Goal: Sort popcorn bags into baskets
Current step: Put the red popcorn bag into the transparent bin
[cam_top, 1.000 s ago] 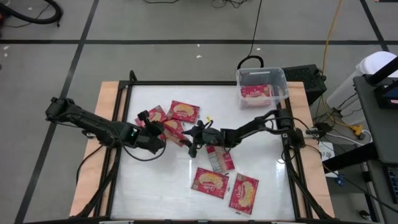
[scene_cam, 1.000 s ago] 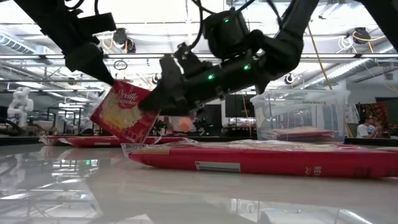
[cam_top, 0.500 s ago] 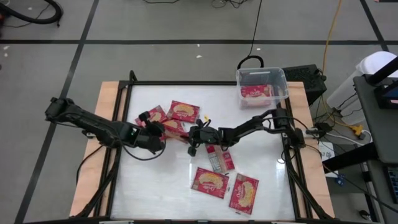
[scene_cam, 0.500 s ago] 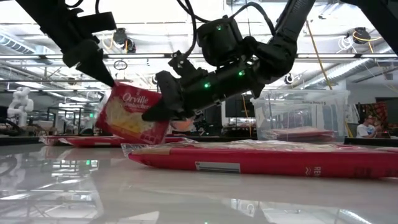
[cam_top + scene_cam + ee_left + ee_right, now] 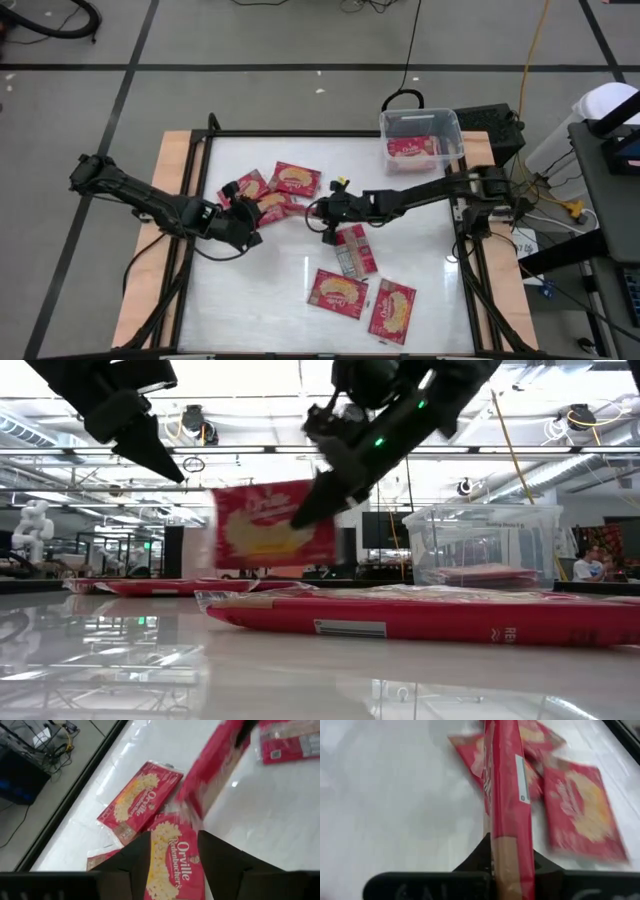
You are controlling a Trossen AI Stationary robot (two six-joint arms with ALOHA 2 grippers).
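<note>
The popcorn bags (image 5: 338, 291) lying in the lower middle of the high view are red with a yellow-cream popcorn picture. One bag (image 5: 352, 251) just above them shows a greyish printed back. The lifted bag (image 5: 272, 525), left of centre in the low view, is red with cream popcorn and white lettering. The basket (image 5: 420, 140) at upper right is clear plastic with red bags inside. Both arms are dark, the table (image 5: 260, 290) glossy white with a pale wooden border.
</note>
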